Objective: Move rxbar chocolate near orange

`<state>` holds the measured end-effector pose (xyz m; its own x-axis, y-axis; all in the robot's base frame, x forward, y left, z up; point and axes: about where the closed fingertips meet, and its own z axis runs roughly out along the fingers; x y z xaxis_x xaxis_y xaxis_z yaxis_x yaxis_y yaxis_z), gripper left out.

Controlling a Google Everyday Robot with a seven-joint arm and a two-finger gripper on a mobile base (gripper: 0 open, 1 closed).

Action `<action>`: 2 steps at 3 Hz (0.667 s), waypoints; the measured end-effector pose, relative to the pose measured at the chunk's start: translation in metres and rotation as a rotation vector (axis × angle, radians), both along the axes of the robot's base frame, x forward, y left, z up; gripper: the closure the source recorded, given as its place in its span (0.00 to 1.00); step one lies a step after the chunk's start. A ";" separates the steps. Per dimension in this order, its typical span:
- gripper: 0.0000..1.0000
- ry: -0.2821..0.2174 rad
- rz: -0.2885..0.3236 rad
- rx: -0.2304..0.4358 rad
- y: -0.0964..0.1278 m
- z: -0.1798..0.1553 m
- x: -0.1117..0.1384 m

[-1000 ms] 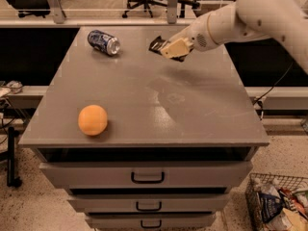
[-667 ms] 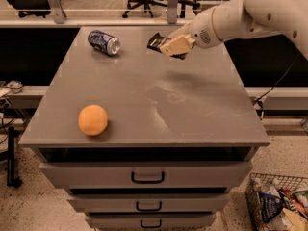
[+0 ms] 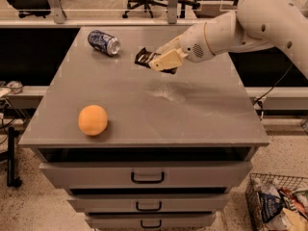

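The tool (image 3: 157, 61) hangs over the rear middle of the grey bench (image 3: 197, 114), reaching in from the right on a white arm (image 3: 240, 25), and it is clamped on the rxbar chocolate (image 3: 143, 57), whose dark wrapper sticks out to the left of the fingers. The orange (image 3: 93, 120) sits near the bench's front left edge, well apart from the bar. A blue-and-silver can (image 3: 104, 42) lies on its side at the rear left.
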<state>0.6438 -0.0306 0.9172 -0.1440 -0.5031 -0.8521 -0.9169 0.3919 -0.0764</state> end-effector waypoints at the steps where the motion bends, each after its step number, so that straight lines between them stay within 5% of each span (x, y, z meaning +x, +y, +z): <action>1: 1.00 0.014 0.090 0.023 0.031 -0.004 -0.017; 2: 1.00 0.025 0.102 0.027 0.032 -0.008 -0.017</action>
<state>0.6264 0.0015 0.9093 -0.1145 -0.4930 -0.8624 -0.9536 0.2979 -0.0438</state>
